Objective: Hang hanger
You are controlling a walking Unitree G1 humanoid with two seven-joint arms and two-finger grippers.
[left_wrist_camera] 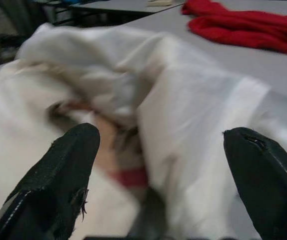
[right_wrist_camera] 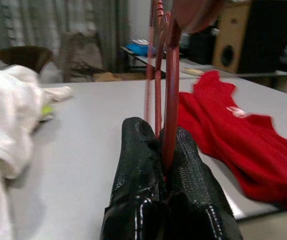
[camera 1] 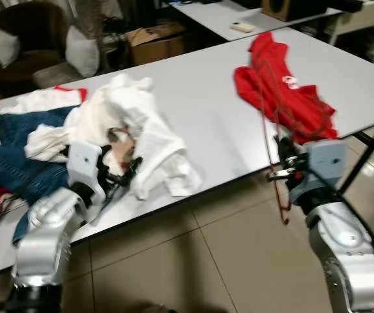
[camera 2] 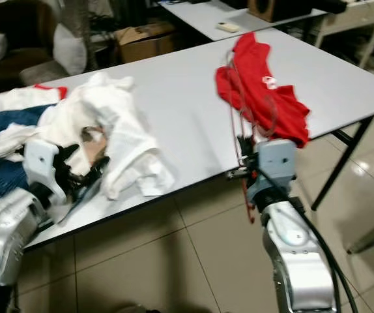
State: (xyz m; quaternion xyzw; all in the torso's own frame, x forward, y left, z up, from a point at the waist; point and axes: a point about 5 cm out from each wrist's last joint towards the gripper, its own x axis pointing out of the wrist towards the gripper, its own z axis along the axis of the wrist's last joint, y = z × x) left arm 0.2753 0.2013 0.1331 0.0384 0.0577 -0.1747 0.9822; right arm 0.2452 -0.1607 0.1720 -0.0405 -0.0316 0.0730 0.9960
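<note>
A thin red wire hanger stands nearly upright at the table's front edge, its lower end hanging below the tabletop. My right gripper is shut on the hanger, whose red wires run up between the black fingers. A red shirt lies crumpled on the grey table just behind the hanger. My left gripper is open, its fingertips spread in front of a heap of white garments at the table's left.
Blue jeans and more red cloth lie at the far left of the table. A second table with a remote stands behind, with a cardboard box and a chair beyond. Tiled floor lies below.
</note>
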